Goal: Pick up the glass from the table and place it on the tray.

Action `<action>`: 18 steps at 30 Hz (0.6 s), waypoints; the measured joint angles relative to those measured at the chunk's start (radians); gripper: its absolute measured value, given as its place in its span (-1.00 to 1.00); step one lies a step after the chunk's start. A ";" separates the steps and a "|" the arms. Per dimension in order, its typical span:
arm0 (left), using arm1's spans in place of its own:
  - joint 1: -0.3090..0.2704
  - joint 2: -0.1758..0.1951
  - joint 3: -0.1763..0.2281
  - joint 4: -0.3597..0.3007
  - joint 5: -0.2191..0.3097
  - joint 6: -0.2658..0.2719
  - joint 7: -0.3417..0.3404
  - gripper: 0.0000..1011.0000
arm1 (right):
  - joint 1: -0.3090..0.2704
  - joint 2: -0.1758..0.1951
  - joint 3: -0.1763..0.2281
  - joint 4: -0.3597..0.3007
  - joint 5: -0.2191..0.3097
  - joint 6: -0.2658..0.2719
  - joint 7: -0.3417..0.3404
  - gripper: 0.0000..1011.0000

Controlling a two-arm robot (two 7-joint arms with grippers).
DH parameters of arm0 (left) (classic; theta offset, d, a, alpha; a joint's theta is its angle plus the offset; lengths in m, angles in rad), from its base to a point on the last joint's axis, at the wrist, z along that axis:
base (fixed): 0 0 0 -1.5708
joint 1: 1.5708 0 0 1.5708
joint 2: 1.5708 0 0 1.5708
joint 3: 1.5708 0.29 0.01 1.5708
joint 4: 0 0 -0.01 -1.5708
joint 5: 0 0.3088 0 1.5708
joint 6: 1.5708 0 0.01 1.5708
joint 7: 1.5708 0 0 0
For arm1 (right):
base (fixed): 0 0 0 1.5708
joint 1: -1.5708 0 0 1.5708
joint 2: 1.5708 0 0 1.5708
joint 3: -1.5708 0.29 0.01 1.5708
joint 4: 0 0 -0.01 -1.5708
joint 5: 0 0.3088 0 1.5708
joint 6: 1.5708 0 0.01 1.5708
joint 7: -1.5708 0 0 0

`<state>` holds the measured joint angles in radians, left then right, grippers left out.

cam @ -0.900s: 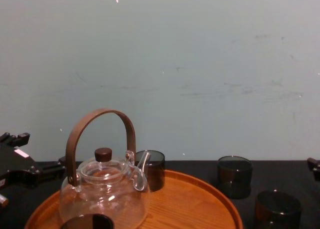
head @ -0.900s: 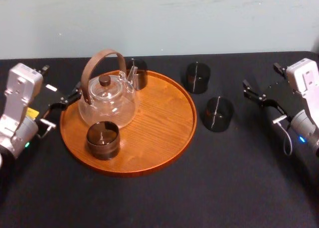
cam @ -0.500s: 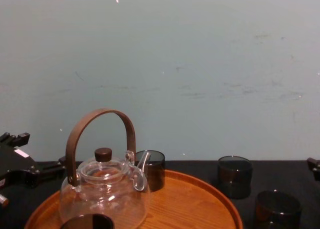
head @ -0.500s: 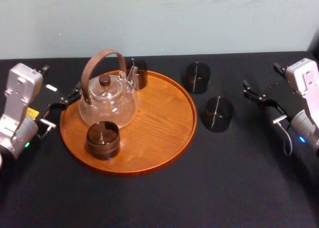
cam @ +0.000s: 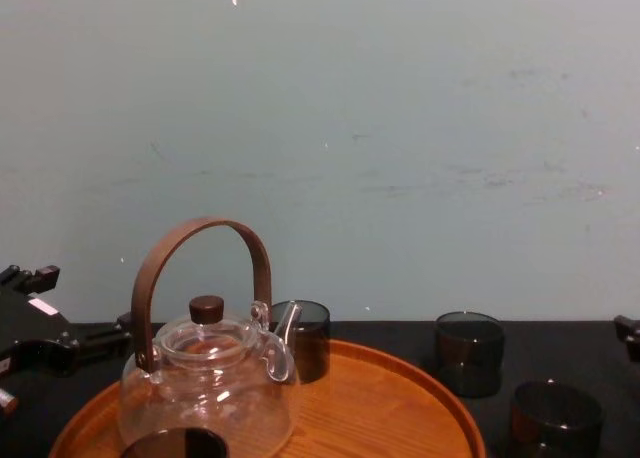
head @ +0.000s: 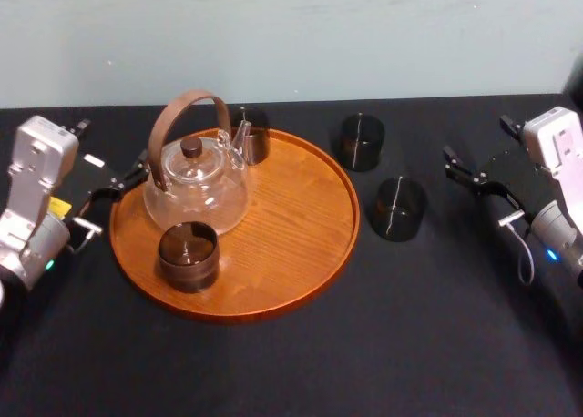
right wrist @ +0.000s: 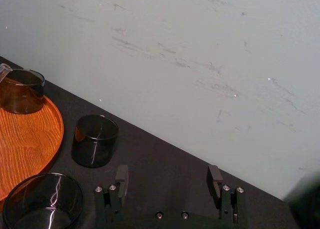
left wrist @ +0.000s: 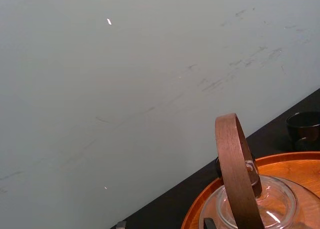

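At the far left, the left gripper point(head: 118, 185) hangs just beside the left rim of the large round orange-brown wooden tray point(head: 301, 239). Its claw is spread and holds nothing, and it looks parked. On the tray, a clear glass teapot point(head: 196, 185) with a bent brown handle stands at the left. A short dark smoked-glass tumbler point(head: 189, 256) sits by the near rim, and a second dark tumbler point(head: 250, 135) is at the far rim, behind the teapot's spout. Two glasses therefore seem to be in place already. Right of the tray, on the flat black matte table point(head: 364, 353), stand a far dark tumbler point(head: 362, 141), apart from the rim, and a near dark tumbler point(head: 398, 208), close to the tray's right edge without touching it. Farther right, the right gripper point(head: 455, 165) hovers over the table with its claw spread wide and nothing between the fingers, clear of both tumblers. By my reading, this pick has not begun: the reach, the grip, the lift, the carry and the setting down on the bare wood of the tray's right half are all left to do. The near dark tumbler is the likelier target, since it lies closest to that gripper, though I cannot tell for certain.
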<state>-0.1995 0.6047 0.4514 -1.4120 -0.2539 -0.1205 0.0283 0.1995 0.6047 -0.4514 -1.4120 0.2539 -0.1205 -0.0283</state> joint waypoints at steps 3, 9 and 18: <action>0.000 0.000 0.000 0.000 0.000 0.000 0.000 0.98 | 0.000 0.000 0.000 0.000 0.000 0.000 0.000 0.98; 0.000 0.000 0.000 0.000 0.000 0.000 0.000 0.98 | 0.000 0.000 0.000 0.000 0.000 0.000 0.000 0.98; 0.000 0.000 0.000 0.000 0.000 0.000 0.000 0.98 | 0.000 0.000 0.000 0.000 0.000 0.000 0.000 0.98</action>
<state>-0.1995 0.6047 0.4514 -1.4120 -0.2539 -0.1206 0.0283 0.1995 0.6047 -0.4514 -1.4120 0.2539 -0.1205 -0.0283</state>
